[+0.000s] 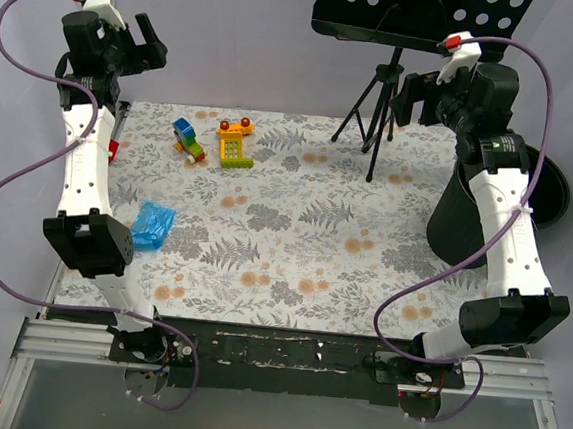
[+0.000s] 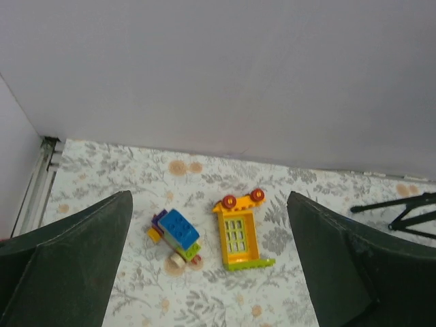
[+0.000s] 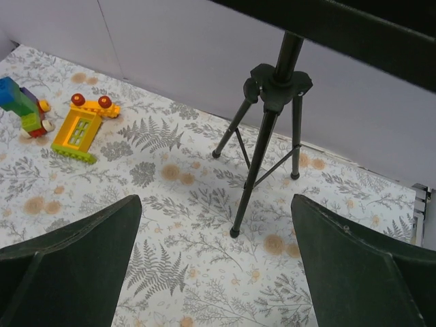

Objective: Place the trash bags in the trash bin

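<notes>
A small folded blue trash bag (image 1: 151,224) lies on the patterned cloth at the near left, beside the left arm's lower link. The black trash bin (image 1: 463,222) stands at the right edge of the table, mostly hidden behind the right arm. My left gripper (image 1: 139,44) is raised high at the far left, open and empty (image 2: 208,262). My right gripper (image 1: 409,97) is raised high at the far right, open and empty (image 3: 214,262). Neither wrist view shows the bag or the bin.
A multicoloured block toy (image 1: 187,140) and an orange and yellow block piece (image 1: 235,142) lie at the far middle-left; both show in the left wrist view (image 2: 178,236) (image 2: 240,230). A black music stand on a tripod (image 1: 379,92) stands at the back right (image 3: 267,129).
</notes>
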You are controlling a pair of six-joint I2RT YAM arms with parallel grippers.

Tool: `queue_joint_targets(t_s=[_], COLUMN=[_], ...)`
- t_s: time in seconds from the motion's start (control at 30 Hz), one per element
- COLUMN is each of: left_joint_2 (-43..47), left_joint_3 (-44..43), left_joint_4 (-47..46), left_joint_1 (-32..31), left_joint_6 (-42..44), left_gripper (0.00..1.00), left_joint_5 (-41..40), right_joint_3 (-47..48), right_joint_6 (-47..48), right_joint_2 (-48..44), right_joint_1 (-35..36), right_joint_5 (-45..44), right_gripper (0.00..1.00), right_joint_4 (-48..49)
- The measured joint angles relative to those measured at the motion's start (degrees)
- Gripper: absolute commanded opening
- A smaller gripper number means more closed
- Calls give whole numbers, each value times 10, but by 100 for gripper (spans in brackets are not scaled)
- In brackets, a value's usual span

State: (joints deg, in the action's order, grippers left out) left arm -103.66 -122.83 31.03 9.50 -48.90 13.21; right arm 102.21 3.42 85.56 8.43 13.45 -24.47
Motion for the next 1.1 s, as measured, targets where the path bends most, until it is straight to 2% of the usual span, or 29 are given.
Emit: queue_joint_targets(t_s=[0.07,0.17,0.3,0.37,0.4,0.53,0.63,0.73,0.83,1.03,1.1], left_joint_2=[27,100,191,214,223,232,215,187,148,108,92], left_joint_3=[52,183,336,374,392,431,438,440,477,507,500], left_joint_4=[-14,-42,-30,-8,9,97,183,236,273,303,312], left_joint_1=[0,0,-1,-2,-3,-1,0,2,8,17,24], left_joint_6=[10,52,164,209,234,323,380,404,409,373,361], left_gripper=[98,98,96,96,97,97,86,86,84,82,82], left_joint_5=[4,35,133,170,186,208,183,148,68,-47,-63], right_joint_3=[-10,-54,-159,-202,-222,-288,-336,-374,-385,-385,-385], right_joint_6=[2,21,70,92,104,135,150,155,155,155,155], right_joint_2=[1,-10,-39,-54,-63,-103,-138,-160,-161,-158,-156], right_joint_1=[0,0,4,7,10,19,34,49,60,60,60], right_joint_5=[1,9,35,38,38,38,43,49,55,58,58], right_gripper=[100,100,100,100,96,91,91,91,91,91,91], right_joint_4=[0,9,2,-7,-11,-29,-36,-46,-53,-46,-43])
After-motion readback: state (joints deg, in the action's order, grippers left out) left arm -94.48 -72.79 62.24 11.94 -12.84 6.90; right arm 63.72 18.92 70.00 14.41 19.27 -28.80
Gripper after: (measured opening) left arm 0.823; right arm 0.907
